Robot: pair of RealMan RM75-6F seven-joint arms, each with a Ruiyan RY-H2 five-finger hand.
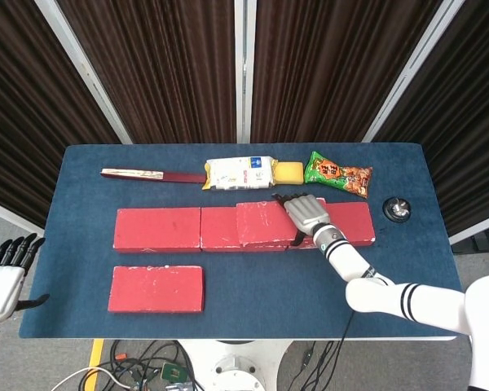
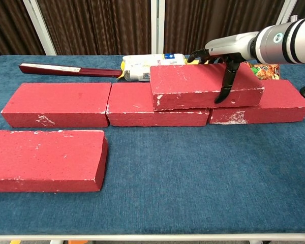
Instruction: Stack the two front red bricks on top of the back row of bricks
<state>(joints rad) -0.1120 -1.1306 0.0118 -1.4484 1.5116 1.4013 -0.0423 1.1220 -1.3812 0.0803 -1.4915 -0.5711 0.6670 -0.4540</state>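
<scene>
One brick [image 2: 206, 85] lies atop the back row [image 2: 56, 104]; another [image 2: 46, 160] sits front-left.

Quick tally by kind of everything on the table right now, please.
Red bricks: 5 – back row left, middle, right; stacked brick; front brick.
Snack packets: 2 – white-yellow, green.
Dark red box: 1.
Black knob: 1.
Yellow block: 1.
Total: 10.

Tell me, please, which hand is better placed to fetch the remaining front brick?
Left. The front brick lies at the table's left, nearer the open left hand; the right hand grips the stacked brick.
</scene>
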